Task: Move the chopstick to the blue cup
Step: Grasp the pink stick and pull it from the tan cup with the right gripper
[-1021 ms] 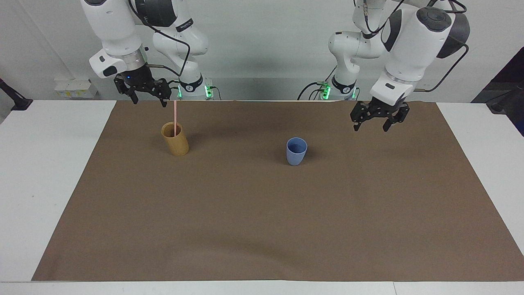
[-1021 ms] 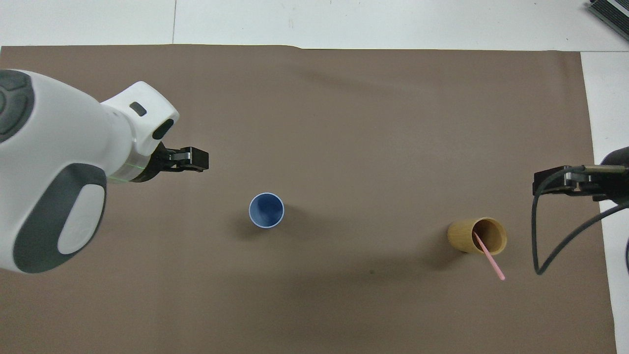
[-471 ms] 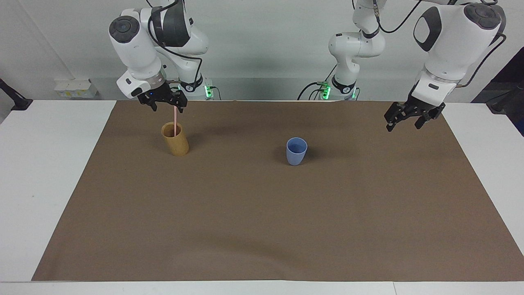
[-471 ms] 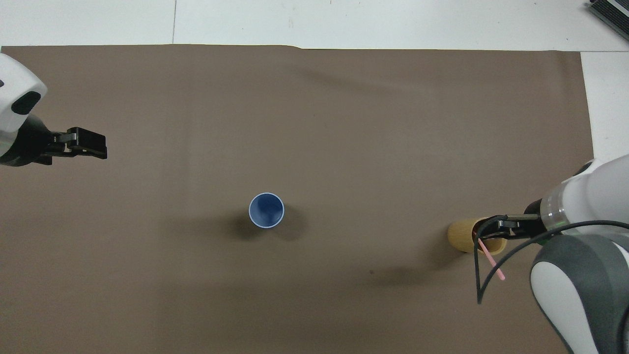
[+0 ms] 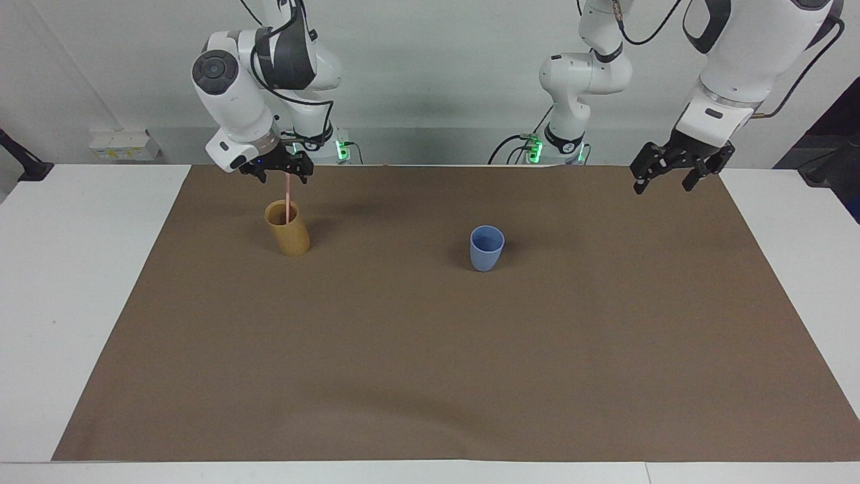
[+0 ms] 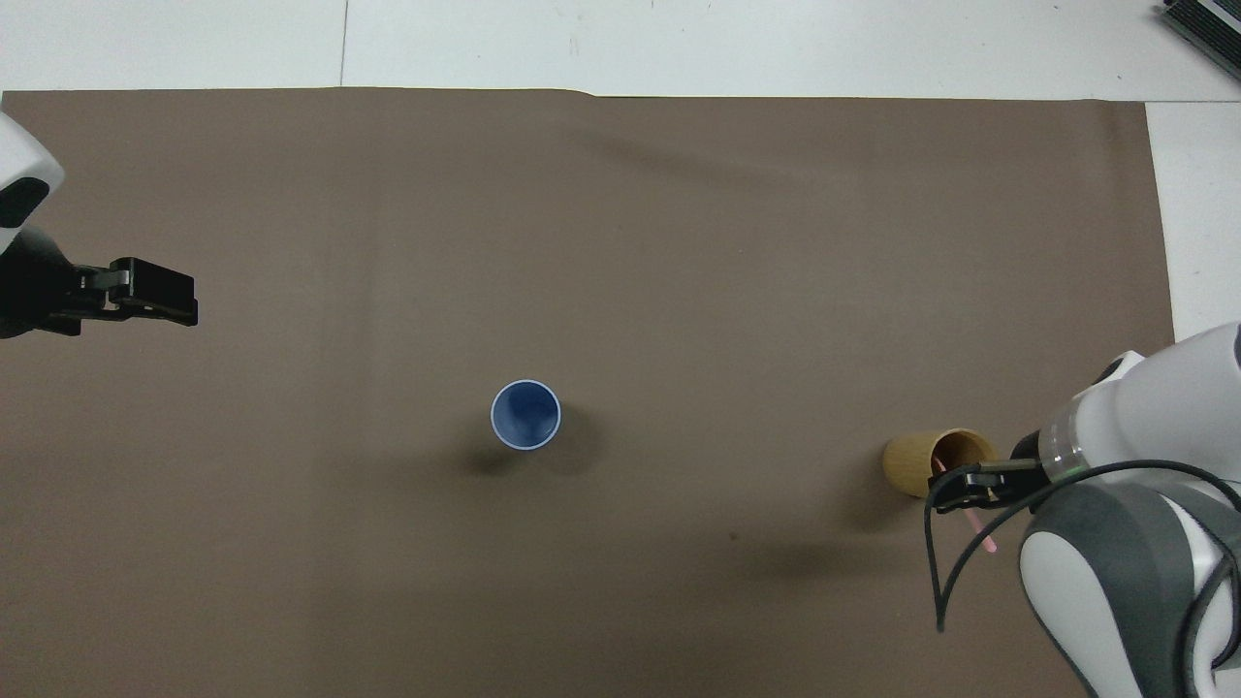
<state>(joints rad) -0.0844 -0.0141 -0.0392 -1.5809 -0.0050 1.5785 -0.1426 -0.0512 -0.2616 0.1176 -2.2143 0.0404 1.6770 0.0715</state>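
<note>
The pale pink chopstick (image 5: 287, 202) stands nearly upright in a tan cup (image 5: 289, 232) toward the right arm's end of the table; from overhead only its tip (image 6: 988, 543) shows past the arm. My right gripper (image 5: 282, 179) (image 6: 955, 482) is open over the tan cup, its fingers just short of the chopstick's top end. The blue cup (image 5: 486, 247) (image 6: 525, 415) stands upright, with nothing in it, near the middle of the mat. My left gripper (image 5: 662, 187) (image 6: 155, 293) hangs open, holding nothing, over the mat's edge at the left arm's end.
A brown mat (image 5: 430, 349) covers most of the white table (image 5: 74, 282). A black cable (image 6: 933, 562) loops down from the right arm beside the tan cup.
The right gripper has swung in and come down over the tan cup toward the chopstick's top. The left gripper has drawn away from the blue cup toward its own end and risen.
</note>
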